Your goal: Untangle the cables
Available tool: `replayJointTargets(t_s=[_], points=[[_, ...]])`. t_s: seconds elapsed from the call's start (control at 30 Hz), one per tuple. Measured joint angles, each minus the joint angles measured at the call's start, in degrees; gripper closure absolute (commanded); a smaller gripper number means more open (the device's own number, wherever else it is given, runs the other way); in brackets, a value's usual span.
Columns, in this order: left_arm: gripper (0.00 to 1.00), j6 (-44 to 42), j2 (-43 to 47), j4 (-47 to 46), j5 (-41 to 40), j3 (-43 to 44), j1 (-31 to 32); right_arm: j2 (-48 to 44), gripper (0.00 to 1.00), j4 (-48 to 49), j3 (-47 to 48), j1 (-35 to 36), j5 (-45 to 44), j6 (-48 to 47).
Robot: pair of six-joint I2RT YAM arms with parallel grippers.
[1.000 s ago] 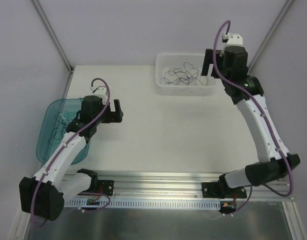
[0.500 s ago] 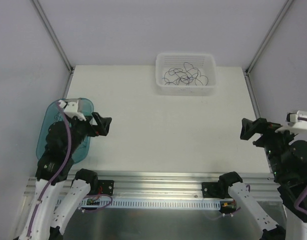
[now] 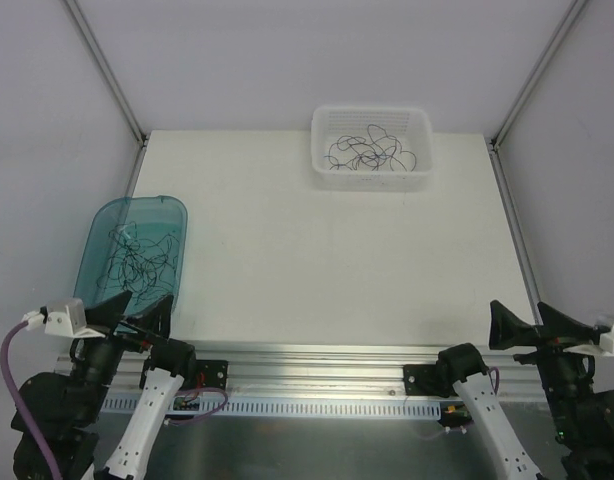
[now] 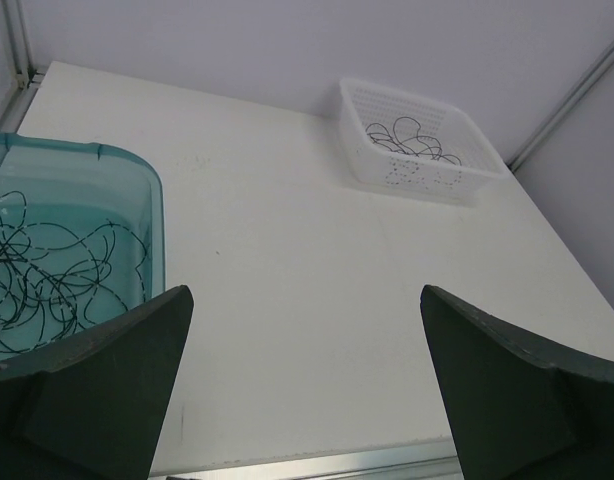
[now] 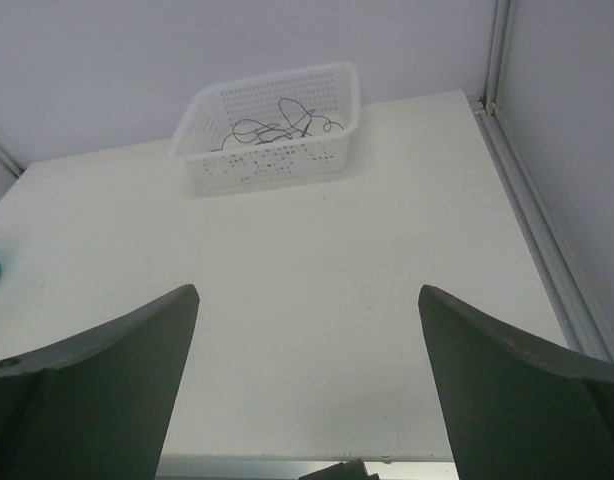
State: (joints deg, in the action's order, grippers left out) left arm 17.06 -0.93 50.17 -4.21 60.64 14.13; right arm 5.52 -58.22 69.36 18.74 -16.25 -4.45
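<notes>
A tangle of thin dark cables point(image 3: 369, 153) lies in the white perforated basket point(image 3: 419, 128) at the back right; it also shows in the left wrist view point(image 4: 412, 140) and in the right wrist view point(image 5: 277, 122). Loose dark strands point(image 3: 137, 255) lie in the teal translucent bin point(image 3: 179, 218) at the left, seen in the left wrist view too point(image 4: 47, 275). My left gripper point(image 3: 134, 308) is open and empty over the near left edge. My right gripper point(image 3: 527, 324) is open and empty over the near right edge. Both are clear of the cables.
The white table point(image 3: 317, 260) spans the middle. A metal rail point(image 3: 317, 358) with the arm bases runs along the near edge. Grey frame posts point(image 3: 107, 70) stand at the back corners, and walls close in on both sides.
Both arms have pulled back from over the table to the near edge. The left gripper moved to the near end of the teal bin, the right gripper left the basket. Cables lie still.
</notes>
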Motion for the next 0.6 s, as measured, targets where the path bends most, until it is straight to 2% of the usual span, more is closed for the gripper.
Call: replayJointTargets(t_s=[0.17, 0.6], points=[[0.01, 0.2, 0.76, 6.49, -1.03, 4.87, 0.02, -5.22, 0.03, -1.53, -0.11, 0.0, 0.81, 0.46], [0.01, 0.63, 0.76, 19.65, -4.81, 12.09, 0.0, -5.2, 0.03, -8.48, 0.55, 0.0, 1.57, 0.87]])
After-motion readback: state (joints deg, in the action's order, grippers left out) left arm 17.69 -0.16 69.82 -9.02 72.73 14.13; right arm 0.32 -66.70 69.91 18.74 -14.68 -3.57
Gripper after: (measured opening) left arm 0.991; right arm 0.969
